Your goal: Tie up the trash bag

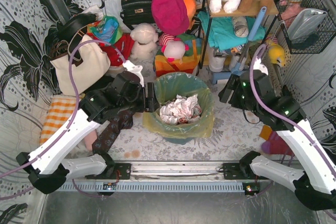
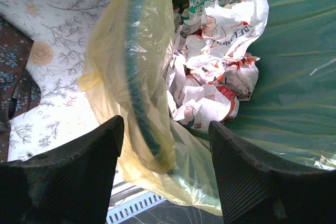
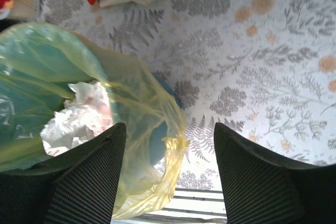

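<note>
**Middle of the top view: bag not tied yet, both grippers wide open**

Smack in the centre of the overhead shot sits the thin, wrinkly yellow-green plastic trash bag (image 1: 206, 121). It lines the round teal plastic bucket (image 1: 181, 140), with its edge folded down over the rim and a heap of crumpled white printed paper (image 1: 180, 109) inside.

The left gripper (image 1: 151, 100) is parked at the bag's left rim. In its wrist view the fingers stand well apart with the folded-over plastic and the teal rim running up between them, nothing pinched. My guess is it's lined up like that to grab that side of the bag.

The right gripper (image 1: 226, 92) hangs right of the bucket, near the bag but clear of it. Its fingers are spread too, with only a yellow flap low in the gap between them and the fern-print tablecloth (image 3: 262, 77) behind. Looks like it needs to come in toward the right rim before both sides can be pulled up and knotted. That film is slippery, so a shallow pinch could slide off.
</note>
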`<state>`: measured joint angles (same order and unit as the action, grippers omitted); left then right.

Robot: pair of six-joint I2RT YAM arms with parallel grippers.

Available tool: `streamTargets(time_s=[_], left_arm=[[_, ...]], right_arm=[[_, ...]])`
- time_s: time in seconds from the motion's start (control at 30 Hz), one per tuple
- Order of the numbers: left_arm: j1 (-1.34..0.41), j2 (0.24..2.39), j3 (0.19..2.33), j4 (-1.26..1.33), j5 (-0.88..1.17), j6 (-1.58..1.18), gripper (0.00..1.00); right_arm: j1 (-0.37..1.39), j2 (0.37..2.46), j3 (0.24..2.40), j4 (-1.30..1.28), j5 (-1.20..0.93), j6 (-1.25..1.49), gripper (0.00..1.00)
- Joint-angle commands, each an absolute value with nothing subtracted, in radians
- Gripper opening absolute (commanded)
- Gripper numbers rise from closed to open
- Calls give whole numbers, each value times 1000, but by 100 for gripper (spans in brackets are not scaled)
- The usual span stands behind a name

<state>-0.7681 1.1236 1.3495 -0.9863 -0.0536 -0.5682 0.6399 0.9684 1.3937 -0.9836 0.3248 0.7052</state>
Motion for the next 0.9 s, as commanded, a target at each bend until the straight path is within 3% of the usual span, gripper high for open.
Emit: streamTargets(time_s=[0.0,0.23,0.43,0.73,0.87], left_arm=[[-771,1074,1367,-980,-123,-575,76],[-772,1065,1360,-962,-126,-584,77],[-772,1105,1373,-972,-96,-577,77],[-772,1117,1385,-974,-101,-569,78],[-771,1125,1381,-977,-100,-570,77]], right_arm=[[630,914,1259,-998,270,809,65],[631,783,1016,-911,131,914,49],[630,775,881,-750,-3,952,48],[631,814,798,-664,4,939,48],[631,823,764,-701,41,936,43]])
